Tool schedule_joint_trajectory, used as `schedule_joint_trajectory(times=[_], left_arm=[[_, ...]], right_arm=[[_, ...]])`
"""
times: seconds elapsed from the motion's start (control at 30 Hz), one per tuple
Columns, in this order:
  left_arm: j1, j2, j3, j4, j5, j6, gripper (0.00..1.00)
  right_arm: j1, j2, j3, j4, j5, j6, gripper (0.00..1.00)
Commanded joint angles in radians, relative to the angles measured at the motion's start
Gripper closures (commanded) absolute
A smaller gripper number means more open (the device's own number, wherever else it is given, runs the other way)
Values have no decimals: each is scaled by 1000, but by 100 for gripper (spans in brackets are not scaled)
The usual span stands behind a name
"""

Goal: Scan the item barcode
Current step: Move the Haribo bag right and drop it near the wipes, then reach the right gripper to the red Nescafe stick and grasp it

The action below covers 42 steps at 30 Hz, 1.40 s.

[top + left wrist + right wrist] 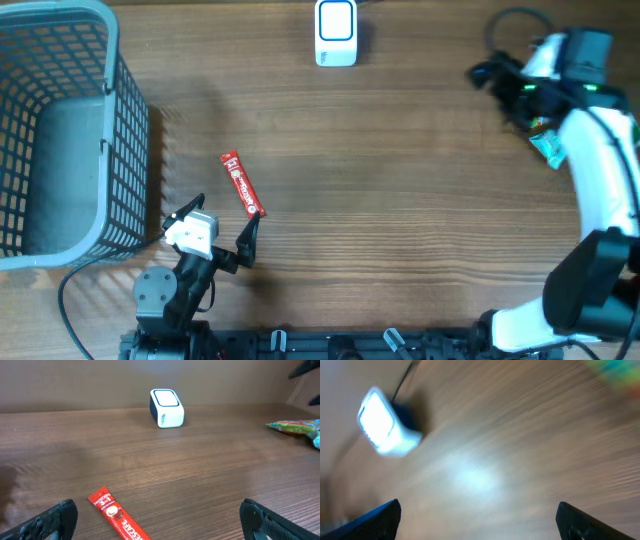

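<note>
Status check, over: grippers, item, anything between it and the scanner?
Left gripper open, empty. Right gripper open, empty. Red sachet lying flat ahead of left gripper. Nothing between it and scanner; colourful packet well off to the right.

The left arm (175,290) is mostly black, with a round grey joint housing at its near end and a white boxy block (190,233) at the wrist. The left fingers (247,243) are slim and black; close up, their tips (55,521) have a rough, grainy surface. A thin black cable (62,300) curves out beside the base. The right arm (600,170) has a long, smooth, curved white shell between bulky black joints (590,285). Small green lights (527,90) glow near its far end, where black leads (505,20) arch. The right fingers (377,519) are black and blurred. A black rail (330,345) with clamps runs along the near edge.
</note>
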State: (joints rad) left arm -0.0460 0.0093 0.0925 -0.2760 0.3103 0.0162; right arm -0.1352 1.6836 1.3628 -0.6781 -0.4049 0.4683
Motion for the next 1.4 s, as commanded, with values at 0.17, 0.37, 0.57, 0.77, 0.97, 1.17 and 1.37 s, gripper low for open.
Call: schedule_joint_trajectory(times=[0.17, 0.37, 0.57, 0.77, 0.97, 1.17, 1.37], left_arm=[[-2, -3, -5, 35, -124, 54, 0], [-3, -3, 119, 290, -106, 54, 0], [-3, -3, 286, 173, -106, 54, 0], [-2, -3, 364, 106, -130, 55, 0], [-3, -3, 364, -127, -205, 55, 0], [-3, -3, 364, -148, -204, 55, 0], [-3, -3, 364, -167, -204, 55, 0]], right_arm=[[307, 17, -35, -101, -140, -192, 0], [594, 35, -35, 8, -47, -204, 43], [786, 138, -35, 246, -3, -61, 96], [865, 350, -35, 615, -360, 55, 96], [893, 455, -35, 722, -435, 107, 96], [904, 520, -35, 796, -416, 168, 96], [946, 551, -34, 849, -264, 227, 96]])
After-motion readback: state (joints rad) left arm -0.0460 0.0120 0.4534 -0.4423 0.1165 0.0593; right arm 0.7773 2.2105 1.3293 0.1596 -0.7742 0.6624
